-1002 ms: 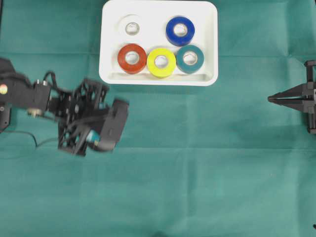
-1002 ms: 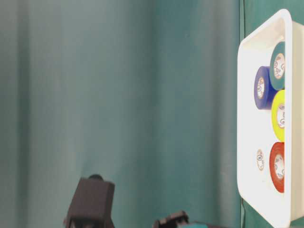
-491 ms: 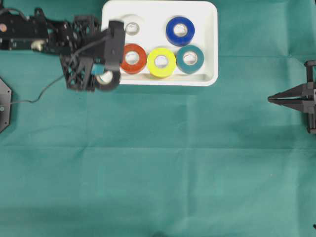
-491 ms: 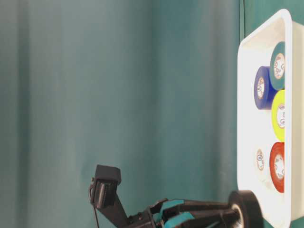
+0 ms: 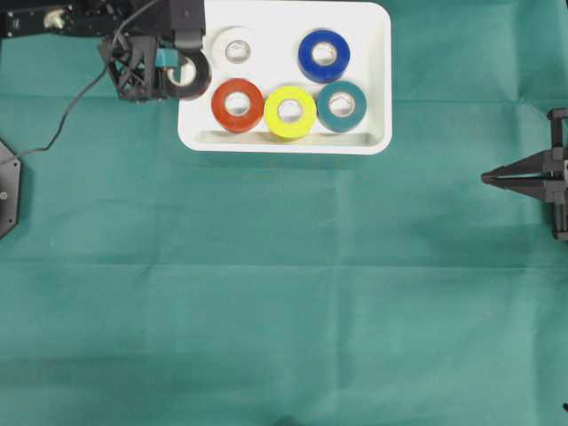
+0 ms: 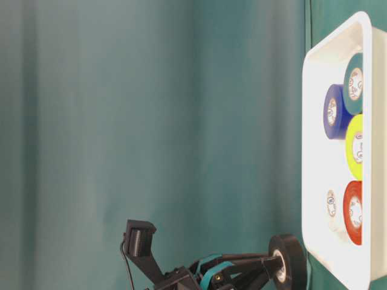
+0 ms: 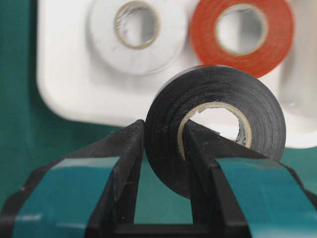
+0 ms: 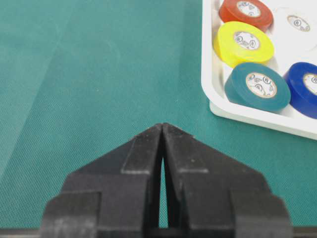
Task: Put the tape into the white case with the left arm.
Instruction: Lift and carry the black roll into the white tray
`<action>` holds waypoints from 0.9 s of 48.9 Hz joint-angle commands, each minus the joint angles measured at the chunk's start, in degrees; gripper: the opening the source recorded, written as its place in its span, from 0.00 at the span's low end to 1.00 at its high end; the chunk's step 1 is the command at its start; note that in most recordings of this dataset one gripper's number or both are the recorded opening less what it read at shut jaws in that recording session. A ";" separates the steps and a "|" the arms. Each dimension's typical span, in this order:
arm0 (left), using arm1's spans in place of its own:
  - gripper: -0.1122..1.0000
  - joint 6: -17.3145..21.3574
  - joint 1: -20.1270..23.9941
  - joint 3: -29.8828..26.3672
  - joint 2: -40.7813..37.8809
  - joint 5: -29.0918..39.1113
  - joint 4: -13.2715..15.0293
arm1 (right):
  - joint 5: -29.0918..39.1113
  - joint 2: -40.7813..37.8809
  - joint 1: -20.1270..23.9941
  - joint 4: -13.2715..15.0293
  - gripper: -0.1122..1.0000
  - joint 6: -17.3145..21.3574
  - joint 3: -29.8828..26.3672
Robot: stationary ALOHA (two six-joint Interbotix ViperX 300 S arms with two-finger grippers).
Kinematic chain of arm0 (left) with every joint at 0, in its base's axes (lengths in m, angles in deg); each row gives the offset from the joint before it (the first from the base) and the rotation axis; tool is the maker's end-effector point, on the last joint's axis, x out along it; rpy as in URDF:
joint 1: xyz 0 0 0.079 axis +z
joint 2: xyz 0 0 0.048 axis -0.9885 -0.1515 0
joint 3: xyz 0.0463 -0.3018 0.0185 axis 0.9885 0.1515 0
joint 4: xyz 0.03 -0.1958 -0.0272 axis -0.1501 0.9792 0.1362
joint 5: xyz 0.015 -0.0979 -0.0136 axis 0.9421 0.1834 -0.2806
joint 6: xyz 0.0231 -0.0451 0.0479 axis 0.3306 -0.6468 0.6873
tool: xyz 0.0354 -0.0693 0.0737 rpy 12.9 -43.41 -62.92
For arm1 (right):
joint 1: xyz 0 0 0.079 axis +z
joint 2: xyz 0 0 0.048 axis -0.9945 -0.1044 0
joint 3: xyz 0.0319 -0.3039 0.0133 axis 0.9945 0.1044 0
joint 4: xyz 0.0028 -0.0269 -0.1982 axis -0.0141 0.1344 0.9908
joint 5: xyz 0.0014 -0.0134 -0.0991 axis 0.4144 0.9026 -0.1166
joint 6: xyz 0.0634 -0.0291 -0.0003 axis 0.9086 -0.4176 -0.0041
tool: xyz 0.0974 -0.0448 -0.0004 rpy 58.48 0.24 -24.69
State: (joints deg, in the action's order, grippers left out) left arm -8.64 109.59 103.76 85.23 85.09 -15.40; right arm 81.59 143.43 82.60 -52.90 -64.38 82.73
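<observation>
We hold the black tape [image 7: 215,129] in the left gripper [image 7: 163,144], one finger [image 7: 198,148] through the core and the other outside the roll, jaws pinched on its wall. In the overhead view the tape [image 5: 189,74] sits at the case's [image 5: 377,133] nine-o'clock rim, partly over the edge and partly over the cloth [image 5: 284,293]. From table level it hangs clear of the cloth, just beside the case wall [image 6: 314,254].

Our judgement of the risks: if we let go here, the roll would likely strike the rim and tip out onto the cloth, since it is not yet fully inside. Pushing further in at this height could clip the rim or knock the white roll [image 5: 235,49] and red roll [image 5: 237,105], both close to the entry point. The free floor near the left wall is narrow, so the tape may land leaning on a neighbour. The finger through the core could also drag the roll back out as it withdraws.

The case holds five rolls lying flat: white at eleven o'clock, blue [image 5: 324,55] at one, red at seven, yellow [image 5: 290,112] at six, teal [image 5: 342,106] at four. Red touches yellow, yellow touches teal.

The right gripper [image 8: 162,130] is pinched closed on nothing, well apart at three o'clock.
</observation>
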 commanded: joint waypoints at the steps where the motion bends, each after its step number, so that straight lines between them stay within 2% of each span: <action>1: 0.29 0.09 0.70 -1.32 0.35 -0.70 0.00 | -0.53 -0.44 0.00 0.09 0.01 0.09 -0.70; 21: 0.29 -0.09 0.70 -4.48 -3.16 -2.02 0.09 | -0.53 -0.44 -0.09 0.09 0.01 0.09 -0.70; 44: 0.29 0.09 -2.29 -21.80 -15.47 -1.05 0.09 | -0.53 -0.44 0.00 0.09 0.01 0.09 -0.70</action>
State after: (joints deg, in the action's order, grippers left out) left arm -8.55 107.21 85.48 69.93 83.86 -15.40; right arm 81.59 143.43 82.60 -52.90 -64.29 82.73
